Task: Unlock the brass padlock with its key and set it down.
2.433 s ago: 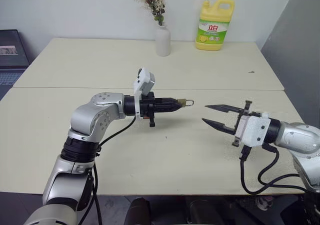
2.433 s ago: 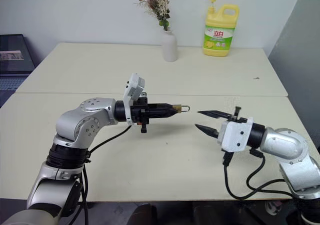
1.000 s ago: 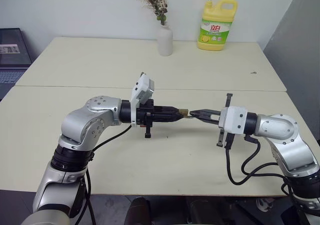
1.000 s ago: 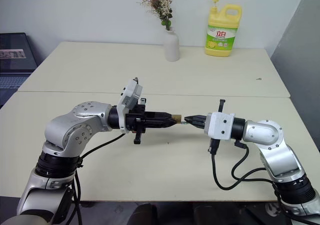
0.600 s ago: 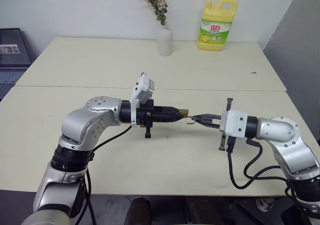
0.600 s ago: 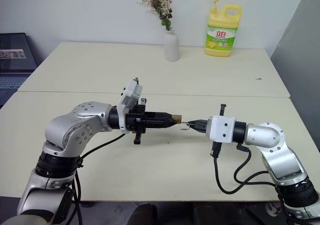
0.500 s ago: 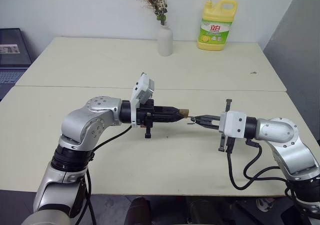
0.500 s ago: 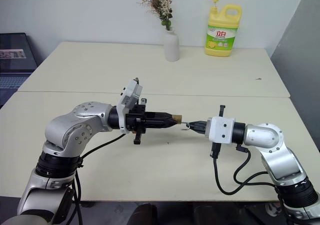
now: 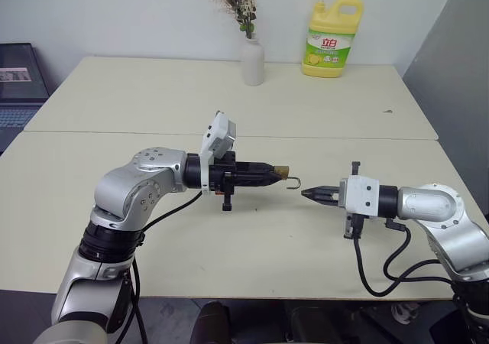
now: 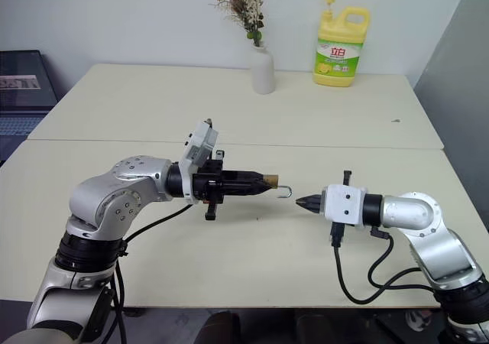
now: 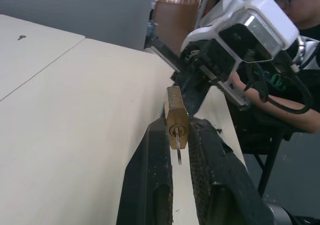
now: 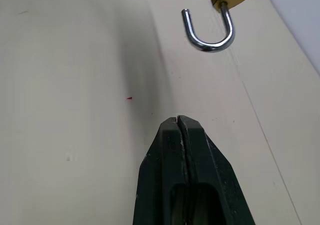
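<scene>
Nearest the robot, the right gripper (image 10: 302, 202) hangs above the front table (image 9: 252, 245), jaws pressed together with nothing between them, tip aimed at the lock and well short of it. Judgement: it points at the shackle because that was its working end; its pull looks finished.

Next out, the left gripper (image 9: 275, 175) is held roughly level over the same table, its 2 fingers (image 11: 150, 185) clamped on the brass padlock (image 11: 176, 122). The lock is thus in the air, pinched at the body, not resting on anything. The shackle (image 12: 210, 31) sticks out past the body toward the right gripper with 1 leg free, so the lock reads as open. The key (image 11: 178, 146) sits in the keyway on the face toward the wrist camera. Judgement: gripping the body leaves shackle and keyway both reachable.

Remaining step, as I read it: lower the lock and release it on the table.

Far side: a second table carries a white vase (image 9: 253, 61) with dried flowers and a yellow detergent bottle (image 9: 328, 40), both well clear of the work. A laptop (image 9: 19, 84) sits at far left.
</scene>
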You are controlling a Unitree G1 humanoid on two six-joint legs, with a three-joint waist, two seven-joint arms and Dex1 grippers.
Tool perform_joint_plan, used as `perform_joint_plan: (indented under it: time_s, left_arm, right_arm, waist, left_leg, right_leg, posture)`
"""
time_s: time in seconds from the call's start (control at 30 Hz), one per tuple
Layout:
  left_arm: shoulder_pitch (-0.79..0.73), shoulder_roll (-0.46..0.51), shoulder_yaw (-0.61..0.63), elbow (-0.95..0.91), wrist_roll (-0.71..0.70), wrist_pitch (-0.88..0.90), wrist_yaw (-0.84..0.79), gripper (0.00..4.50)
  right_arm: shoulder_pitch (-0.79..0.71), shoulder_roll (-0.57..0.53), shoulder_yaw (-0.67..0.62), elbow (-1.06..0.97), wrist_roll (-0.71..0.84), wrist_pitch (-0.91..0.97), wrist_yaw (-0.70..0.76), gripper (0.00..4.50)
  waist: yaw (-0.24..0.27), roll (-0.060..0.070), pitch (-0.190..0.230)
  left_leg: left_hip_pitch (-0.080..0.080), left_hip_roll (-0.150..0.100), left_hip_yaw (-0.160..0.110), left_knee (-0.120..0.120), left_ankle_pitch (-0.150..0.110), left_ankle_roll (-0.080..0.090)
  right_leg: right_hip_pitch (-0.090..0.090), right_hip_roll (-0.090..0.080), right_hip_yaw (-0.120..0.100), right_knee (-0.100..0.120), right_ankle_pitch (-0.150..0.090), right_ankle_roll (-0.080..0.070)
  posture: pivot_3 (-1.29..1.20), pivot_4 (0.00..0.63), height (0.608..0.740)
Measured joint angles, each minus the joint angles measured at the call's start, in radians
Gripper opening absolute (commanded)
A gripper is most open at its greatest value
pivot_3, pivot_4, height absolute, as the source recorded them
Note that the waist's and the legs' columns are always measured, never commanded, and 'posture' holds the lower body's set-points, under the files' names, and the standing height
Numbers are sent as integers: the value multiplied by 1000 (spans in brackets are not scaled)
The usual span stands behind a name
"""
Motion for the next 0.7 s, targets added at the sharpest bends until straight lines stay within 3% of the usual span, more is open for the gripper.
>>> perform_joint_plan:
  time_s: [0.17,0.37,0.7]
  left_arm:
    - [92,-13,-13,-2,30,15,74,150]
    - [140,-37,-47,0,59,40,136,150]
    - [175,-73,-100,91,140,51,179,150]
  right_arm:
    - [45,-90,-185,-148,194,219,5,2317]
    - [58,-117,-199,-257,293,351,-7,4428]
    - [50,-129,-77,-255,214,341,-14,4500]
  waist:
    - [-1,0,0]
    - [-1,0,0]
    - [0,0,0]
  left_leg:
    - [0,0,-1,0,0,0]
    - [0,0,-2,0,0,0]
    - [0,0,-1,0,0,0]
  right_leg:
    - [0,0,-1,0,0,0]
    - [0,0,-1,0,-2,4]
    - [0,0,-1,0,-2,4]
  posture:
    - [0,150,740]
    - [0,150,740]
    - [0,150,740]
